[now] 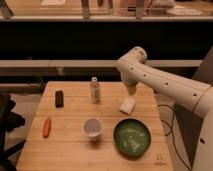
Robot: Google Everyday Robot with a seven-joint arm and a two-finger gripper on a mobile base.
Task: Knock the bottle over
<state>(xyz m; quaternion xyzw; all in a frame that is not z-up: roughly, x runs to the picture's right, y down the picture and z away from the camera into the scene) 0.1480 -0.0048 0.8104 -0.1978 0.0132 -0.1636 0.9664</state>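
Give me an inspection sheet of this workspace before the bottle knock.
Surface: wooden table, flat.
Job's things: bottle upright, back centre.
Clutter: white cup, green bowl, black block, orange item, all apart from the bottle.
Grippers: pincer well above the table, right of the bottle, not touching it.
Cables: thin dark line right of the table, likely a cable.
Surroundings: dark shelving behind; black chair at left.

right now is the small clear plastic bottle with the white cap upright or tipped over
Upright: the bottle stands cap-up on the wooden table; the gripper is to its right, apart from it.
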